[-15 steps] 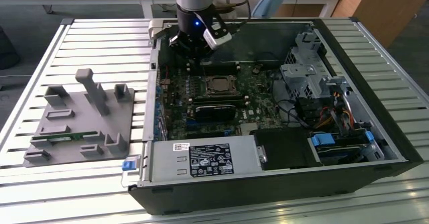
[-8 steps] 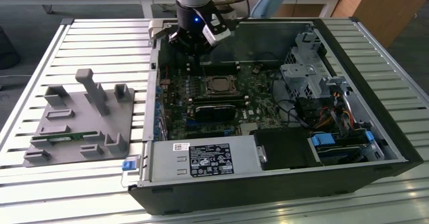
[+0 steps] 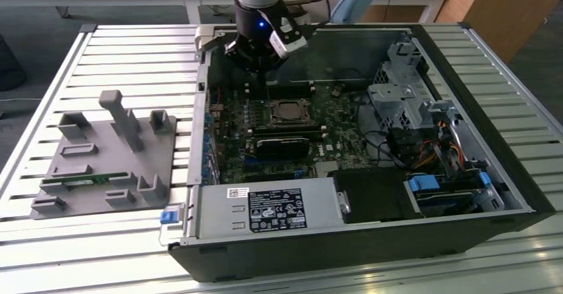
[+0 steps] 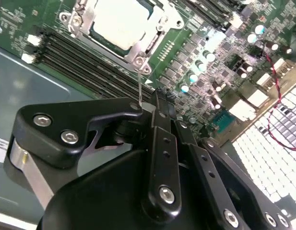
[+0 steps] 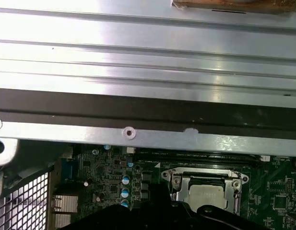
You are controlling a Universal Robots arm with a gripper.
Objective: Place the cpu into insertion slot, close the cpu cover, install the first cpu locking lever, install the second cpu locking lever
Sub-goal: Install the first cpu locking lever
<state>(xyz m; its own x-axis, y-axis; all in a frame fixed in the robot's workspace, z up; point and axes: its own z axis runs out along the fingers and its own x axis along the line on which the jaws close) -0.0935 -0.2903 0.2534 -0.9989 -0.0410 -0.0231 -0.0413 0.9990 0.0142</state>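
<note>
Near the cpu cover [image 5: 176, 189], the gripper [image 5: 159, 196] blocks part of its frame.

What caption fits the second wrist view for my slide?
The gripper hovers near the cpu, framed by the silver cpu cover on the green motherboard.

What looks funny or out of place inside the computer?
One thing: in the second wrist view a thin silver lever sticks out from a corner of the cpu cover instead of lying flat along its edge, so it looks unlatched. The cpu sits flat in the cover's window. Nothing looks spilled or broken.
</note>
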